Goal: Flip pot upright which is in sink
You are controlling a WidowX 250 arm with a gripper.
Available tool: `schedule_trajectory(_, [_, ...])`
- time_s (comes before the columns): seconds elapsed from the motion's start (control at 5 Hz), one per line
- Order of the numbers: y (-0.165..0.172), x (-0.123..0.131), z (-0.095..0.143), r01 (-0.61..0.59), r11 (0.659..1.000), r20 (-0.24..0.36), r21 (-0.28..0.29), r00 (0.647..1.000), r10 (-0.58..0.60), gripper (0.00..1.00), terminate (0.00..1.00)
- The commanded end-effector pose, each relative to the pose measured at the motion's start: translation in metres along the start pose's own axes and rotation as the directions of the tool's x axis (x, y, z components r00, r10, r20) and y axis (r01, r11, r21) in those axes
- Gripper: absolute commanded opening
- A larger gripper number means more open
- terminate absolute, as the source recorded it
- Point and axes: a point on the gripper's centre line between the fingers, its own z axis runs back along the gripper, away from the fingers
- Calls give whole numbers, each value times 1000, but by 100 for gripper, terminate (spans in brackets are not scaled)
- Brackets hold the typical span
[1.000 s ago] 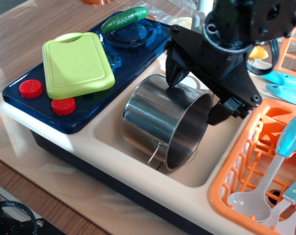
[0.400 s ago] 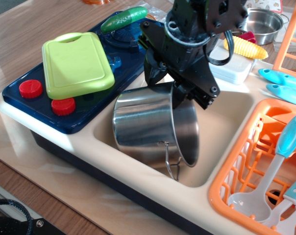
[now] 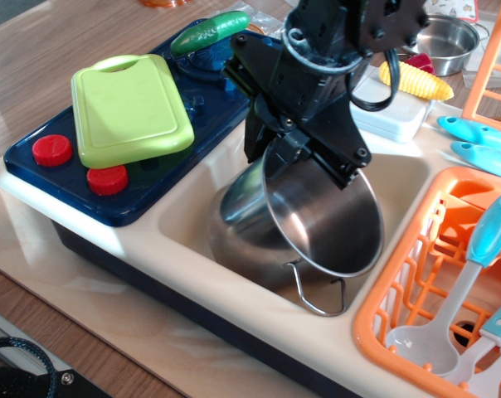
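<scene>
Nearest edge: wooden bench (image 3: 35, 249) carrying the toy kitchen unit. At right front, orange dish rack (image 3: 416, 307) holding a spoon (image 3: 449, 307) with a blue handle.

Sink (image 3: 184, 220), cream basin, sits in the middle of the unit. Pot (image 3: 304, 220) is inside it, tilted: open mouth turned up and toward the viewer's side, shiny interior visible, base down toward the far-left part of the basin. One wire handle (image 3: 317, 290) hangs from the near rim over the front sink wall. Whether the base touches the sink floor cannot be told.

Gripper (image 3: 288, 149), black, comes down from above at the pot's far upper rim. The fingers are close together, one outside the wall and one seemingly inside, pinching the rim. So the pot hangs below and in front of the gripper, held at its top edge.

Left of sink: dark blue stovetop (image 3: 85, 191) with two red knobs (image 3: 51, 150) and a green cutting board (image 3: 130, 109) lying flat on it. Further back, a green cucumber (image 3: 211, 31) at the stovetop's far end.

Behind the gripper: white box (image 3: 391, 112) with a yellow corn cob (image 3: 416, 80) on it, and a small steel bowl (image 3: 445, 37) beyond. Two blue utensil handles (image 3: 474, 137) lie at far right.
</scene>
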Motion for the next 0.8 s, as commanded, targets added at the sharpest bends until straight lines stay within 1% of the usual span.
schedule_trajectory(0.0, [4,9,6,-21,993,164,-117,986,40,100,0])
schedule_trajectory(0.2, [14,6,-10,28,946,225,-322,973,48,100,0])
schedule_trajectory(0.4, [14,6,-10,28,946,225,-322,973,48,100,0])
schedule_trajectory(0.6, [14,6,-10,28,946,225,-322,973,48,100,100])
